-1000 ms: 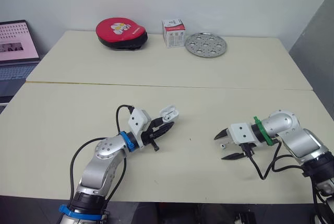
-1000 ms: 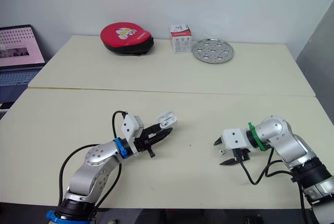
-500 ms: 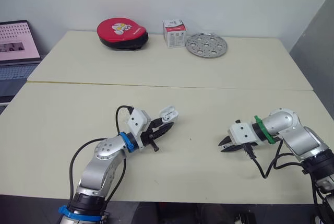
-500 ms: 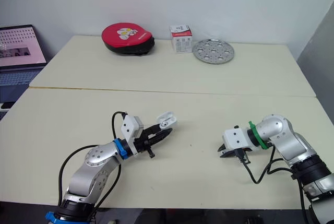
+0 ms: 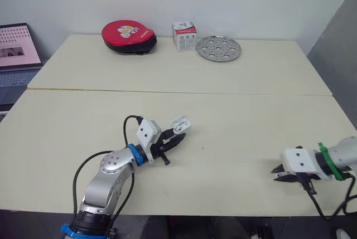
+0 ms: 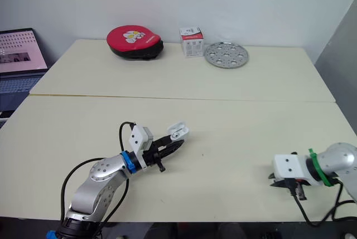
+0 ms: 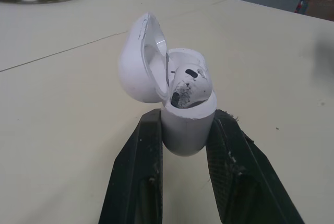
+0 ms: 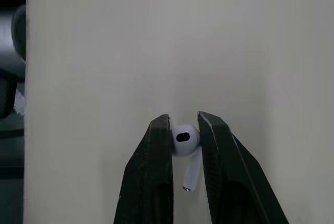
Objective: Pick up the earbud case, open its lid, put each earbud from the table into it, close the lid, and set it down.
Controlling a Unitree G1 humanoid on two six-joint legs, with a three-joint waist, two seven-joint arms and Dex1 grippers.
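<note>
Holding the second earbud (image 8: 185, 139) on a trip away from the earbud case (image 7: 185, 127), fingers crossed

The left tool (image 5: 174, 140) is clamped on the lower body of the earbud case, lid flipped up, with the seated earbud (image 7: 188, 85) already in. The right tool (image 8: 183, 122) pinches the second earbud by its round head only, stem hanging free, so I reckon it could twist or squirt out. The worktop (image 5: 234, 133) edge is just beside that tool, so a drop might go overboard. Pushing in too hard could also tip the earbud case in its grip. Between the two tools it's all bare worktop; the red pad (image 5: 129, 35), box (image 5: 184, 35) and metal plate (image 5: 218, 47) sit well beyond both.
</note>
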